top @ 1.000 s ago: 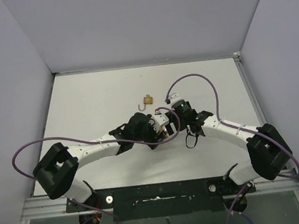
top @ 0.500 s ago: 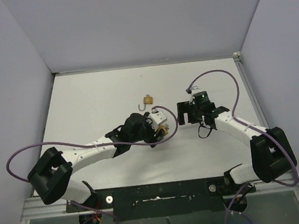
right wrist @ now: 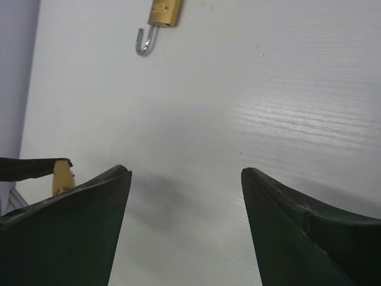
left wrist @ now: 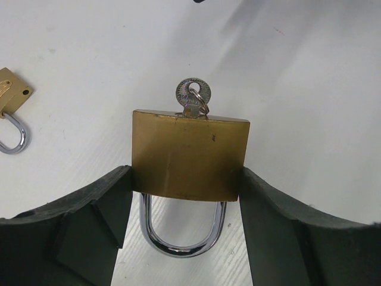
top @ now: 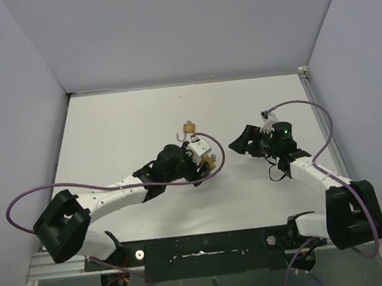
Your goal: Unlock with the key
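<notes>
A white table (top: 108, 138) stands boxed in by plain pale grey-lavender walls (top: 179, 28), evenly lit.

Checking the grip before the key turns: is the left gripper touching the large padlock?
Touching. In the left wrist view both fingers of the left gripper press against the large padlock, no gap.

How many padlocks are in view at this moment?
2. One large padlock is clamped in the left gripper, key in its keyhole; one small padlock lies on the table beyond it.
</notes>
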Robot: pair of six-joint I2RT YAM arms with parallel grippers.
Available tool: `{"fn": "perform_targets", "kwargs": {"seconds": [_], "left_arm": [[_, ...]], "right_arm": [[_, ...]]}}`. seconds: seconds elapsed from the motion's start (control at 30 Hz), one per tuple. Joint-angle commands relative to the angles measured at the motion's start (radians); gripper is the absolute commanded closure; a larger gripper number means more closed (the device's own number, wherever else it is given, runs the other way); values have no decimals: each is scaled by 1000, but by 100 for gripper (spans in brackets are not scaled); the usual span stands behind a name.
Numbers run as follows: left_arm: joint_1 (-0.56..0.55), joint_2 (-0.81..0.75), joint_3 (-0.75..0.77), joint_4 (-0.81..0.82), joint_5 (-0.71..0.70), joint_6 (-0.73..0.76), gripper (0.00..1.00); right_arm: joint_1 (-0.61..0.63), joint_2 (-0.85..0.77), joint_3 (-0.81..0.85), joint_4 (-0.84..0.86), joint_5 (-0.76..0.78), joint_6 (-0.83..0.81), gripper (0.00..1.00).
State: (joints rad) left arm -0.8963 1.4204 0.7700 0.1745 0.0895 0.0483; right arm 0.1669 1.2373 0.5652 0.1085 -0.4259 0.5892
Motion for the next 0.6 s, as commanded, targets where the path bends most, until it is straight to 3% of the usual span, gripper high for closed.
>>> {"fn": "perform_targets", "kwargs": {"seconds": [0.0,0.1,0.2,0.57], "left_arm": [[-4,-5,18,179,8,-37,100],[-3,15,22,189,21,-46,100],[-5,36,31,200,38,-51,100],[-5,76,63,206,56,-53,100]], "right_arm": [[-9,-14,-33,289,-186,149,27],[-5,4,-52,376,-230,188,36],[1,13,-65,431,-255,210,39],[67,65,-53,460,-285,204,56]]}}
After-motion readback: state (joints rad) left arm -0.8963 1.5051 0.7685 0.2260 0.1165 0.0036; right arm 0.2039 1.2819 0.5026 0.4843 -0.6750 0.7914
